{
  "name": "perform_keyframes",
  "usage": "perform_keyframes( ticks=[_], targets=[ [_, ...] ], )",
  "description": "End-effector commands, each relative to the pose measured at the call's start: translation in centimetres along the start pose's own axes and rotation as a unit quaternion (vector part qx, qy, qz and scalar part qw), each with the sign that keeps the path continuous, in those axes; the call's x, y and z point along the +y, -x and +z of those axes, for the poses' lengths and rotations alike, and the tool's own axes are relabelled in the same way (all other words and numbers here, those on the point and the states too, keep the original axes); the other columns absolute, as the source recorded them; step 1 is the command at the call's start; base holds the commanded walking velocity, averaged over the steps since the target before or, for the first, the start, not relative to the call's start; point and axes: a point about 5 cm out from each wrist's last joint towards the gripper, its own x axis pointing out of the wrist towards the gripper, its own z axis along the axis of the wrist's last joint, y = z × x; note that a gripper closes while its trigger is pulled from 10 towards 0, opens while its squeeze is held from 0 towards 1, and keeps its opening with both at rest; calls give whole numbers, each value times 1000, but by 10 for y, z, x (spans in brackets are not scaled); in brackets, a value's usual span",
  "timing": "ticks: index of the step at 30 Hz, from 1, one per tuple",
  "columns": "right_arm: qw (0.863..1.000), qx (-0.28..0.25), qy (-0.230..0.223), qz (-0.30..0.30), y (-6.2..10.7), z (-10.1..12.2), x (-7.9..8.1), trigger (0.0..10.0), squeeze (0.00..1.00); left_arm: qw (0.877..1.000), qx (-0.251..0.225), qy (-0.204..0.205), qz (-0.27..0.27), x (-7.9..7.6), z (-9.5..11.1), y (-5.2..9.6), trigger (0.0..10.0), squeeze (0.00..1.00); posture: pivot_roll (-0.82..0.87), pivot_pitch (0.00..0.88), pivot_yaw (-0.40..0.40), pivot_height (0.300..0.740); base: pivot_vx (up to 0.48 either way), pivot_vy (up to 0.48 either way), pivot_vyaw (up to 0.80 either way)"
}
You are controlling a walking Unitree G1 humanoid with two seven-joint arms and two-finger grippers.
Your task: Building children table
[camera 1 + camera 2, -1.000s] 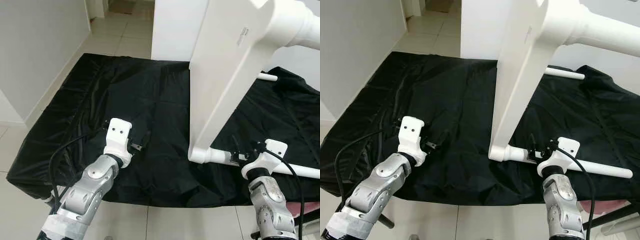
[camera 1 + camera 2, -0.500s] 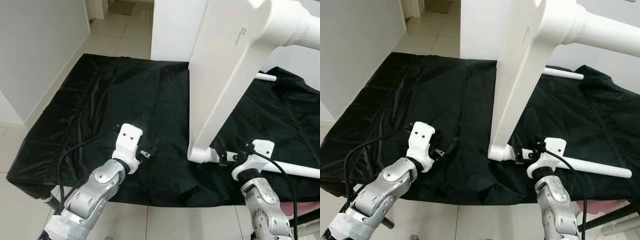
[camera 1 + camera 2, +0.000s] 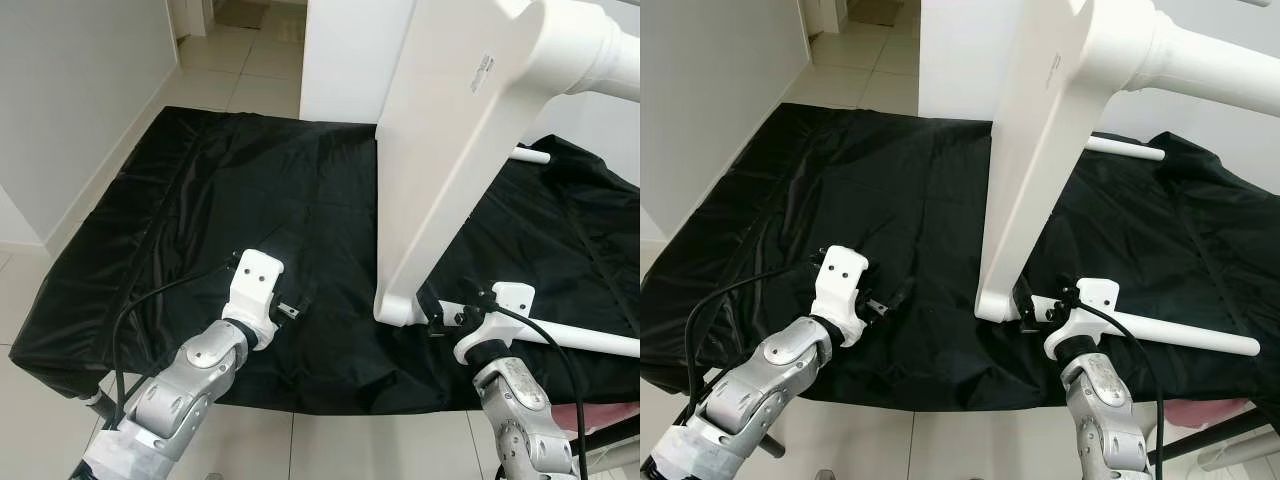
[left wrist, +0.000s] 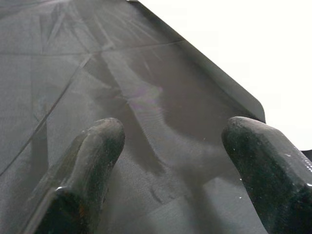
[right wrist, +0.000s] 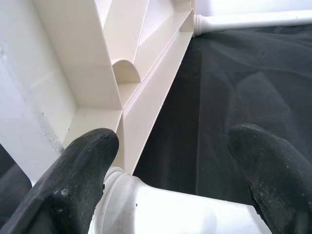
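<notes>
A white children's table top [image 3: 450, 150] stands on edge on a black cloth [image 3: 200, 200]. A white leg [image 3: 590, 340] runs from its lower corner to the right along the cloth. My right gripper [image 3: 435, 315] is open at that corner, one finger [image 5: 83, 170] against the joint of the leg [image 5: 170, 209] and the ribbed underside [image 5: 97, 58]. My left gripper [image 3: 288, 303] is open just above the bare cloth [image 4: 146, 87], left of the table, with nothing between its fingers [image 4: 92, 156].
A second leg [image 3: 600, 50] sticks out at the top right, and a third [image 3: 535, 155] shows behind the panel. The cloth's front edge drops to tiled floor [image 3: 300, 445]. A white wall [image 3: 70, 100] runs along the left.
My right gripper has slid left along the lower leg to the table's corner. My left gripper has moved right across the cloth, toward the table.
</notes>
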Motion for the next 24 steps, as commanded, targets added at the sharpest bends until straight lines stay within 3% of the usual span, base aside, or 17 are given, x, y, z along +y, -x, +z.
perform_keyframes(
  ticks=[1, 10, 16, 24],
  targets=[
    [1000, 18, 5, 12, 0, -6, 2, 10000, 0, 988, -8, -6, -151, -19, 3, 3, 10000, 0, 8, 31, -83, 740, 0, 0, 0],
    [999, 30, 7, 16, -2, -10, 4, 10000, 0, 988, -6, -8, -154, -19, 3, 4, 10000, 0, 8, 30, -83, 740, 0, 0, 0],
    [996, 60, 19, 69, -13, -23, 27, 10000, 0, 988, -18, -2, -152, -19, 10, 2, 10000, 0, 18, 25, -84, 740, 0, 0, 0],
    [993, 63, 12, 100, -21, -26, 41, 10000, 0, 990, -23, -7, -140, -12, 14, 2, 10000, 0, 29, 29, -89, 740, 0, 0, 0]
  ],
)
